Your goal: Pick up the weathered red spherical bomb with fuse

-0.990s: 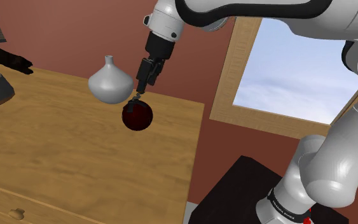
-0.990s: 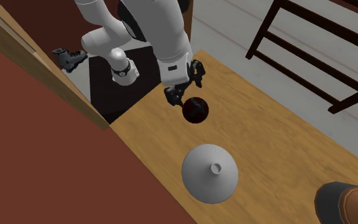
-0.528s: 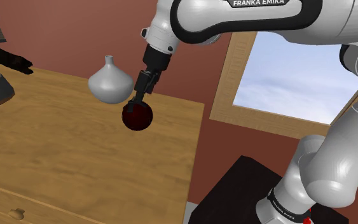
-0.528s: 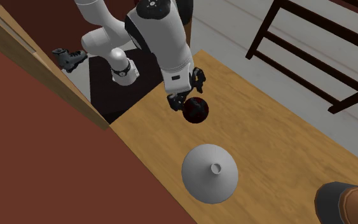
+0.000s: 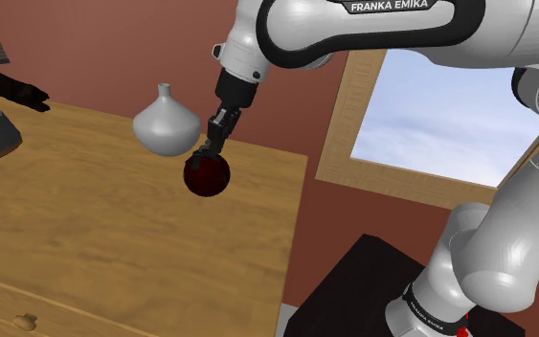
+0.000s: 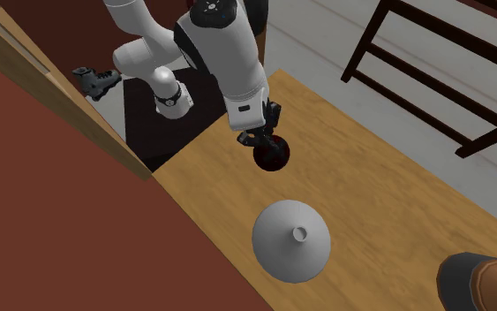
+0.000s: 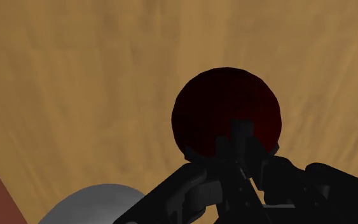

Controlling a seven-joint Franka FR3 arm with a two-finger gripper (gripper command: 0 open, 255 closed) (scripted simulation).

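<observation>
Dark red round bomb (image 5: 206,175) (image 6: 271,155) (image 7: 227,111) sits over the wooden table (image 5: 85,239) (image 6: 370,194) (image 7: 75,76), near the end closest to the black stand (image 5: 353,297) (image 6: 149,124). Can't tell whether it rests on the wood or hangs just clear of it. Surface v. dark, almost black at the lower half in the shoulder view.

Black pincer (image 5: 208,148) (image 6: 259,141) (image 7: 238,159) comes down on it from above, clenched on the short dark stub at the bomb's top; in the wrist view the fingers converge on that stub w/ no gap showing. White arm (image 5: 353,29) (image 6: 224,53) reaches over from the stand.

Pale grey vase (image 5: 167,123) (image 6: 292,239) (image 7: 95,203), round-bodied w/ narrow neck, stands upright on the table near the bomb, not touching it. On the shoulder view's right, a wood-framed window (image 5: 449,105) w/ sky in a red-brown wall.
</observation>
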